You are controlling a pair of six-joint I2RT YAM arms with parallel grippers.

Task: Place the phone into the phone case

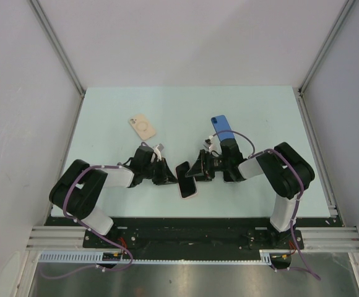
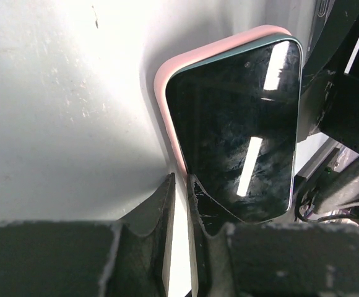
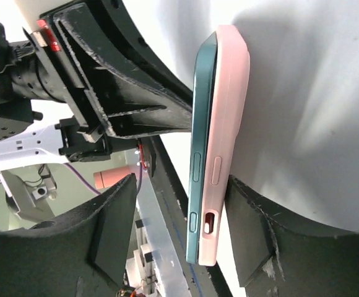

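The phone (image 1: 186, 183), dark-screened with a teal frame (image 3: 199, 130), lies in the pink phone case (image 3: 226, 117) and is held face up, somewhat tilted, above the table between the two arms. Along the side seen in the right wrist view, the teal frame stands proud of the case. My left gripper (image 2: 181, 185) is shut on one edge, one finger on the screen (image 2: 241, 124) and the other behind the pink rim (image 2: 166, 80). My right gripper (image 3: 181, 182) is open around the opposite edge; one pad (image 3: 247, 229) rests against the case's back, while the other stands well off the screen.
A beige case (image 1: 143, 126) and a blue phone-shaped item (image 1: 221, 128) lie on the pale table (image 1: 105, 111) behind the arms. White walls close in the left, the right and the back. The arm bases and a rail line the near edge.
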